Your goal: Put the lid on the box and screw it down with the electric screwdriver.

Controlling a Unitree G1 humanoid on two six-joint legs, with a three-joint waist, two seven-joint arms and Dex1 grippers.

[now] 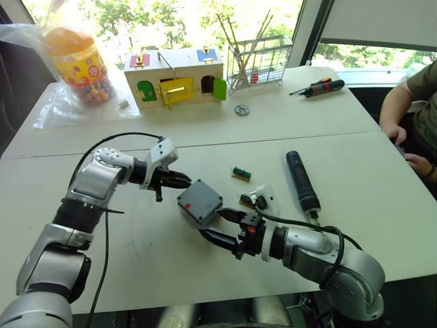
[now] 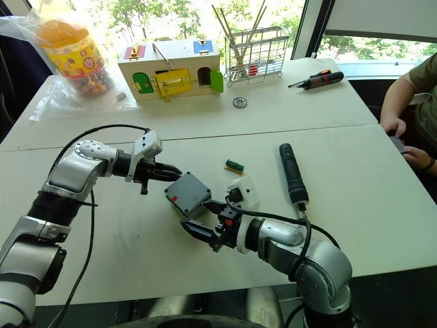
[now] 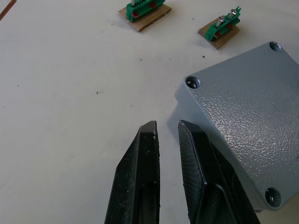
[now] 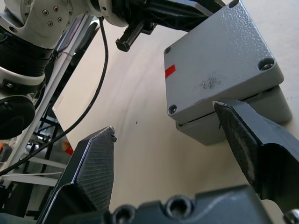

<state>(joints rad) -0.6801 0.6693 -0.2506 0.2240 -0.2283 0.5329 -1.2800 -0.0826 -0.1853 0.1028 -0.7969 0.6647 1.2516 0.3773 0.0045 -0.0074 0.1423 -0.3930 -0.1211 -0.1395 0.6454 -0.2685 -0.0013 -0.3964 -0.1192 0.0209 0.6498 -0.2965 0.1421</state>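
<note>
The grey lid [image 1: 200, 199] lies on top of the grey box [image 4: 233, 125], a little askew, with a red mark near one edge. At the lid's back corner my left gripper [image 1: 181, 181] is slightly open, holding nothing, its fingertips [image 3: 150, 133] right beside the lid [image 3: 243, 112]. My right gripper [image 1: 220, 226] stands open just in front of the box, with one finger [image 4: 243, 135] against the box's wall and the other [image 4: 100, 154] well clear. To the right, the black electric screwdriver [image 1: 302, 180] lies on the table.
Two green terminal blocks [image 1: 240, 172] and a small white piece [image 1: 263, 198] lie right of the box. Across the far table stand a toy house [image 1: 174, 78], a wire rack [image 1: 258, 61], a candy jar [image 1: 78, 65] and an orange-and-black screwdriver [image 1: 317, 87]. A person [image 1: 410, 116] sits at the right.
</note>
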